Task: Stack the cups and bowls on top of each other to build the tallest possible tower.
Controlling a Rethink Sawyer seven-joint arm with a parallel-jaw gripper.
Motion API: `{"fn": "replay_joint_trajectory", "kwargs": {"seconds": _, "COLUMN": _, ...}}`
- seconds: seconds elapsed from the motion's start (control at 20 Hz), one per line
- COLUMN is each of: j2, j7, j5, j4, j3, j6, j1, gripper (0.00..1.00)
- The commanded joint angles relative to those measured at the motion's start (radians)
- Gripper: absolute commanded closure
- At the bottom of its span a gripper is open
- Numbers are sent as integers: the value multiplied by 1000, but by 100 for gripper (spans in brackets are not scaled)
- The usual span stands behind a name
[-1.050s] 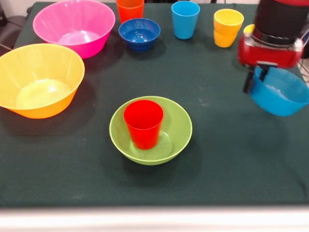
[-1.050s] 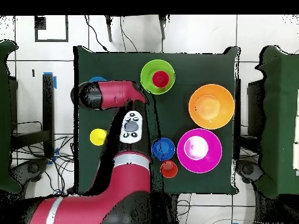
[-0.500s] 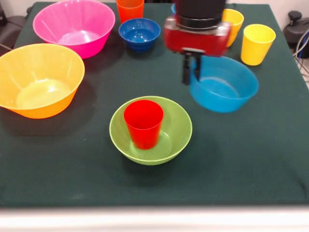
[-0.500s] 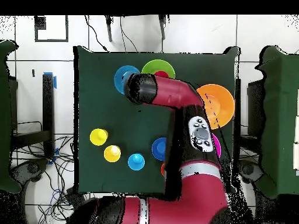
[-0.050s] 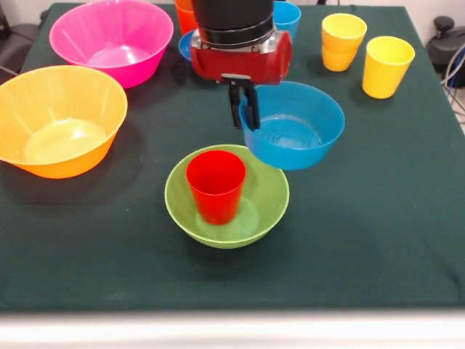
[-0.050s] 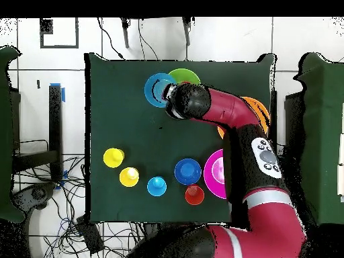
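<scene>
My gripper [image 5: 245, 122] is shut on the left rim of the light blue bowl [image 5: 292, 132], which hangs tilted well above the table. The bowl's near edge overlaps the far right rim of the green bowl [image 5: 270, 209]. A red cup [image 5: 216, 185] stands upright inside the green bowl. In the overhead view the light blue bowl [image 6: 157, 89] lies beside the green bowl [image 6: 190, 74], and the arm hides the red cup. The pink bowl [image 5: 109, 38] and yellow-orange bowl [image 5: 59, 116] sit at the left.
Along the far edge stand an orange cup [image 5: 185, 13], a dark blue bowl [image 5: 186, 45] half hidden by the gripper body, a light blue cup [image 5: 288, 14] and two yellow cups [image 5: 343, 40] [image 5: 387, 65].
The arm has carried the light blue bowl leftward from the table's right side to just beside the green bowl. The other cups and bowls have stayed put.
</scene>
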Motion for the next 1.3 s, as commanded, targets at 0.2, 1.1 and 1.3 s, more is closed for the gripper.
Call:
{"fn": "replay_joint_trajectory", "kwargs": {"seconds": 0.2, "j2": 41, "j7": -307, "j5": -107, "j4": 83, "j3": 250, "j6": 106, "j1": -38, "gripper": 100}}
{"fn": "replay_joint_trajectory", "kwargs": {"seconds": 1.1, "j2": 97, "j7": -339, "j5": -239, "j4": 26, "j3": 363, "j6": 198, "j1": -152, "gripper": 100}}
{"fn": "replay_joint_trajectory", "kwargs": {"seconds": 1.3, "j2": 83, "j7": -328, "j5": -273, "j4": 10, "j3": 360, "j6": 237, "j1": -153, "gripper": 100}}
